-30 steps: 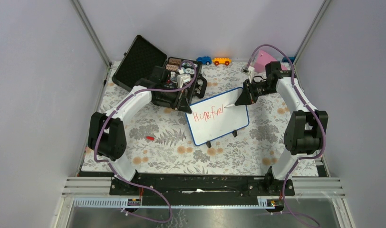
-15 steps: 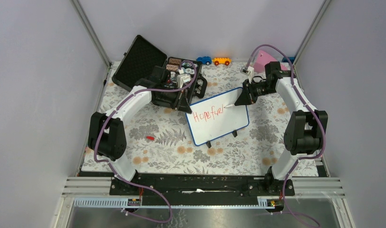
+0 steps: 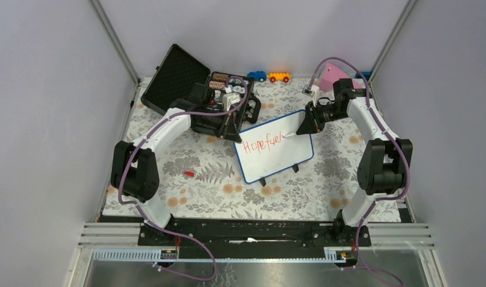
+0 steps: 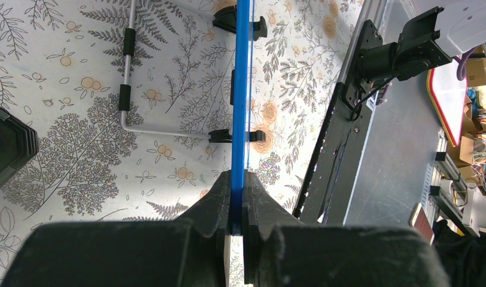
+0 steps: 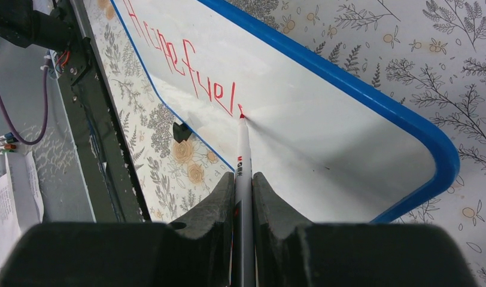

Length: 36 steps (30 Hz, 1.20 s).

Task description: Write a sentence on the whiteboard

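Note:
The whiteboard (image 3: 282,156), white with a blue frame, stands tilted on two black feet mid-table. Red letters of the sentence (image 3: 261,144) read "Hope fuel" on one line, with the next letter just begun. My left gripper (image 3: 233,133) is shut on the board's upper left corner. In the left wrist view the blue edge (image 4: 243,89) runs straight out from between my left gripper's (image 4: 238,179) jaws. My right gripper (image 3: 305,127) is shut on a white marker (image 5: 243,155). Its red tip touches the whiteboard (image 5: 312,119) just after the last letter of the sentence (image 5: 187,66). The right gripper (image 5: 243,179) clamps the barrel.
An open black case (image 3: 187,89) with small items sits behind the left arm. A blue toy car (image 3: 257,76), an orange toy car (image 3: 279,76) and a pink object (image 3: 331,76) lie at the back. A red cap (image 3: 188,173) lies on the floral cloth. The board's metal stand (image 4: 125,78) rests behind it.
The right gripper has shifted the marker slightly right along the line, and the start of the next letter has appeared after "fuel". The left arm and board have not moved.

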### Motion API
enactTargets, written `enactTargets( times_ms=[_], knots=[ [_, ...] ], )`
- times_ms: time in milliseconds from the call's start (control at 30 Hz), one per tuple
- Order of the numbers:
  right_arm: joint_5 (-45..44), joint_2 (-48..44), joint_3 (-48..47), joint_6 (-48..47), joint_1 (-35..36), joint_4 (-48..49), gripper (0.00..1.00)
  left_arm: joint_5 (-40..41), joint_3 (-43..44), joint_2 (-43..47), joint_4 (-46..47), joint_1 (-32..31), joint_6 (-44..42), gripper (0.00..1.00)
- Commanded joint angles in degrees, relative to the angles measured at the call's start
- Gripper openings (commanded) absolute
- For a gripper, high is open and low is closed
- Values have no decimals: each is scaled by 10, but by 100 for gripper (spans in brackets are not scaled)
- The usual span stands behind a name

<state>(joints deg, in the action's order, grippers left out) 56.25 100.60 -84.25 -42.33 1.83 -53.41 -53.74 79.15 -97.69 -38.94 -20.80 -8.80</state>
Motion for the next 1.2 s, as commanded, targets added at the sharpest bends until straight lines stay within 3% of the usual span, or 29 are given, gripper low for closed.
enactTargets(
  times_ms=[0, 1167],
  knots=[
    [-15, 8, -6, -24, 4, -16, 0, 8, 6, -1, 3, -8, -18, 0],
    [-22, 8, 3, -38, 32, -29, 0, 9, 5, 1, 3, -8, -19, 0]
  ],
)
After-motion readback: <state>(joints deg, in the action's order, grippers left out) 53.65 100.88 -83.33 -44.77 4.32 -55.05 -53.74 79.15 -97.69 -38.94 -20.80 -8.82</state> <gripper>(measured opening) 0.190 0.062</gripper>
